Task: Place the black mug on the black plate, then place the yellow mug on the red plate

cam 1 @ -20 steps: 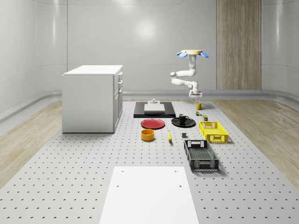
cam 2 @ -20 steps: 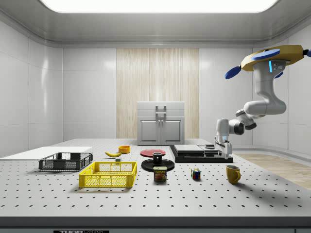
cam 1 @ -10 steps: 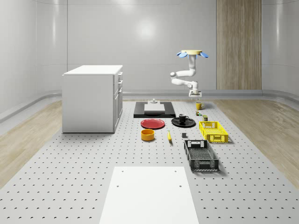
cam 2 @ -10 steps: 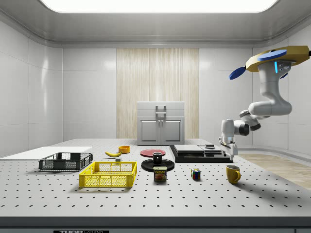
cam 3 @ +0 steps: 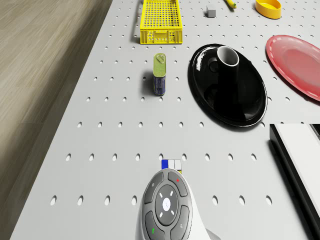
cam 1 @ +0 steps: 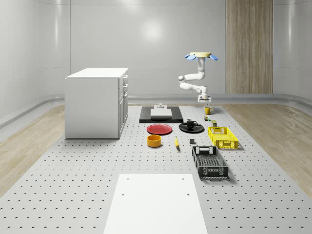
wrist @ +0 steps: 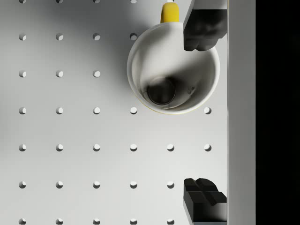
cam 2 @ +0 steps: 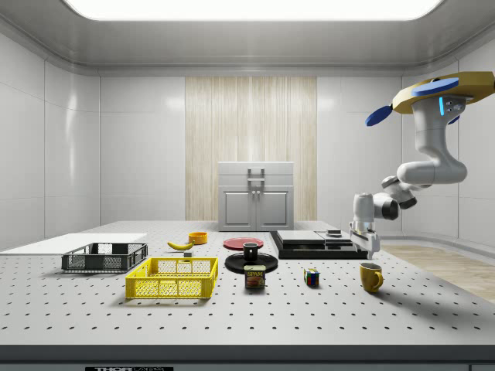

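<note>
Fingers [wrist: 205, 115] stand wide apart and hold nothing: in the wrist view two blocky black pads [wrist: 205, 28] sit far from each other, one overlapping the rim of the yellow mug [wrist: 172, 70], the other well clear of it. The mug is round, with a glossy white inside, a dark circle at its bottom and a yellow handle sticking out at the upper edge of that view. It stands upright on the desk [wrist: 70, 140], a matte grey sheet with a regular grid of small holes.

In the side view the fingers [cam 2: 371, 249] hang just above the mug [cam 2: 371, 277], at the right of the frame, and the drone [cam 2: 442, 91], a flat yellow body with blue rotors, hovers high above the desk's right end. The white, jointed arm [cam 2: 421, 166] bends down from it.

The black mug [cam 3: 226, 62], a shiny cylinder with a pale inside, already stands on the black plate [cam 3: 245, 107], a glossy shallow disc. Just beside it lies the red plate [cam 3: 297, 62], bare. A small tin can [cam 3: 159, 74] stands near the black plate, a yellow mesh crate [cam 3: 160, 21] lies further off, and a coloured cube [cam 3: 171, 164] sits by the arm.
</note>
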